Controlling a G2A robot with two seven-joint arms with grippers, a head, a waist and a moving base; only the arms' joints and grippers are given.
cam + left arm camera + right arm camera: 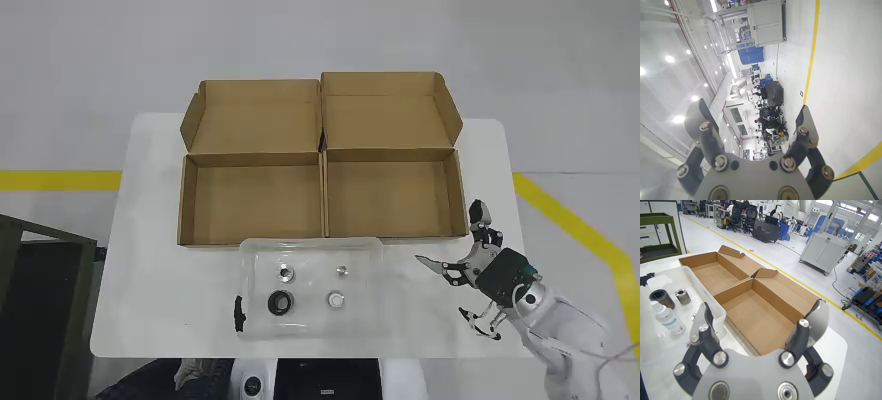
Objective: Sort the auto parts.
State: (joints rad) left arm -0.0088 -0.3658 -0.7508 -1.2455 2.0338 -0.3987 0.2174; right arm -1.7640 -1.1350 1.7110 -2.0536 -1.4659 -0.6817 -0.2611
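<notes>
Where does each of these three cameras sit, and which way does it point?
Top view: up on the robot, looking down at the table, two cardboard boxes and the clear tray; the right arm shows.
Left wrist view: on that wrist, aimed level across the hall, the picture turned sideways; the open left gripper shows.
Right wrist view: on that wrist, facing the boxes and tray; the open right gripper shows.
Shared by top and right wrist views: boxes and tray.

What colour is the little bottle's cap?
The cap is white, clearest in the right wrist view.
</notes>
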